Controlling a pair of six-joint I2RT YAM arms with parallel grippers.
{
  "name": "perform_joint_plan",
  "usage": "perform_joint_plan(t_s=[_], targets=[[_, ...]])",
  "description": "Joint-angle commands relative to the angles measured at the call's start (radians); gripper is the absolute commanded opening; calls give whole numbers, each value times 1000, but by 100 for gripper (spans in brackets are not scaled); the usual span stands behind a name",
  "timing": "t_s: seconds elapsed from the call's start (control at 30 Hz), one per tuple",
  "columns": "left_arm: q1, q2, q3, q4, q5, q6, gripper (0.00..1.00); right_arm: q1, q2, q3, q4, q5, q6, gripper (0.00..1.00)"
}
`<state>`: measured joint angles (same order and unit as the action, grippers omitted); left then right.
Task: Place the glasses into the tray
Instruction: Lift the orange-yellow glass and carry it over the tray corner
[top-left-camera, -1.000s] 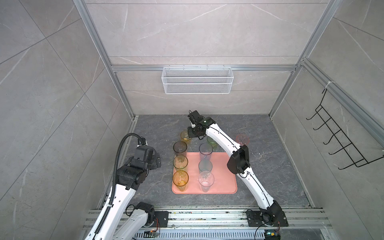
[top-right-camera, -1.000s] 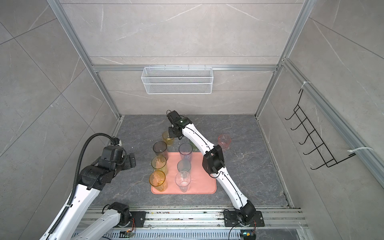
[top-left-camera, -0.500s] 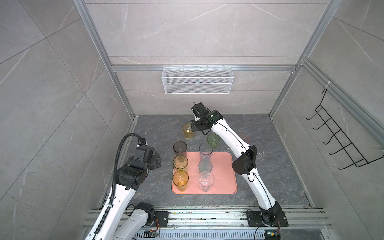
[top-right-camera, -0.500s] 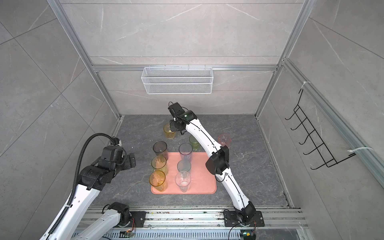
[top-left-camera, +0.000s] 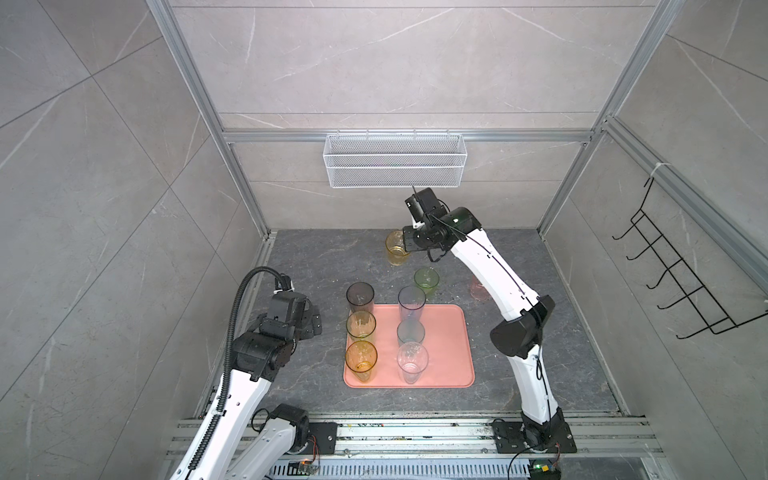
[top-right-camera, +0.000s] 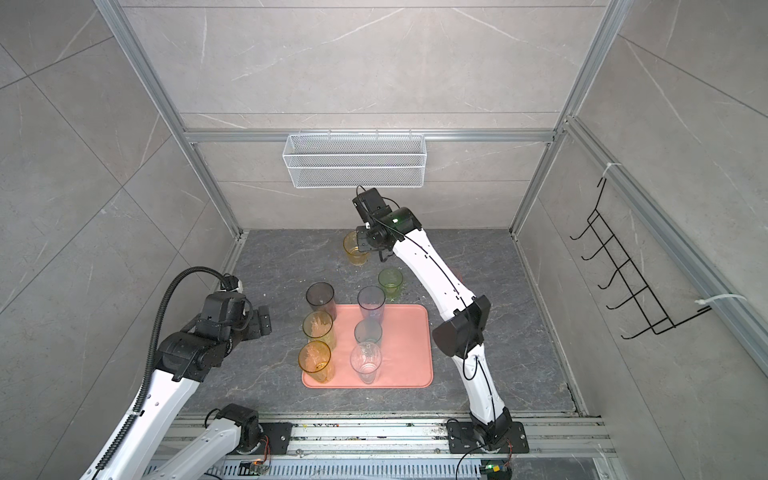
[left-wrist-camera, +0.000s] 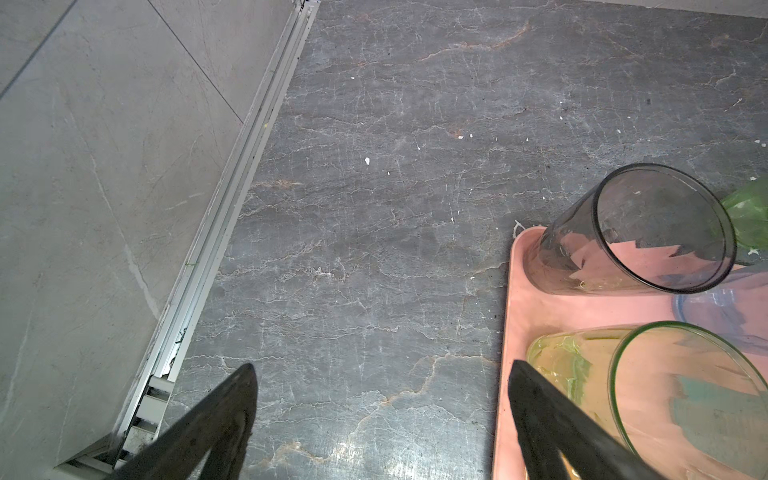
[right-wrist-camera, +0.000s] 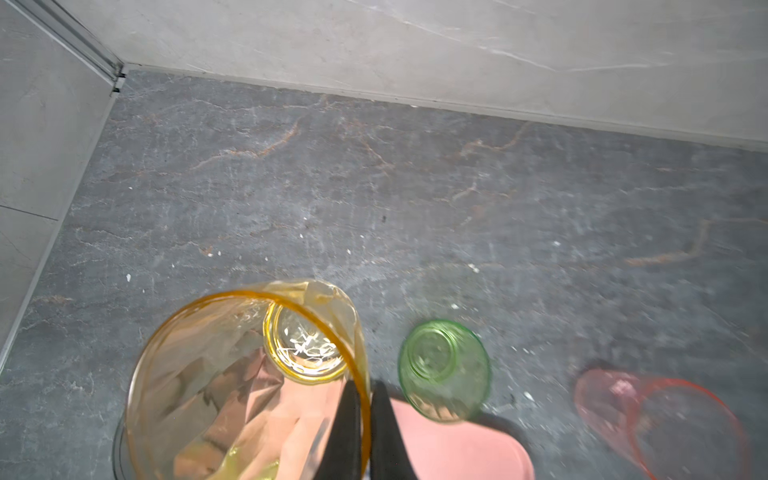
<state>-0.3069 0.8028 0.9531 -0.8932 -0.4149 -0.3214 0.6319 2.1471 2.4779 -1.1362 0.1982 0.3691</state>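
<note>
Your right gripper (right-wrist-camera: 365, 388) pinches an amber tumbler (top-left-camera: 395, 248) by its rim near the back wall (top-left-camera: 353, 208), beyond the pink tray (top-left-camera: 449, 345) holding six glasses (top-left-camera: 410, 332), while your left gripper (left-wrist-camera: 380, 365) gapes wide, empty, beside it.

light bright, even | shadows soft | glare on floor (left-wrist-camera: 345, 451) | pink glass (right-wrist-camera: 665, 419) blurred | top views bowed at edges
</note>
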Motion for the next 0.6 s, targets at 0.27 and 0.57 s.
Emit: perform_joint_plan(t_s=[0.27,0.57], targets=[[6,-13,-4,19,7,0,95,-56,-392,-431,157,27,-9,0],[6,-11,-6,19,6,0,95,-95,-565,-657,168,52,-10,0]])
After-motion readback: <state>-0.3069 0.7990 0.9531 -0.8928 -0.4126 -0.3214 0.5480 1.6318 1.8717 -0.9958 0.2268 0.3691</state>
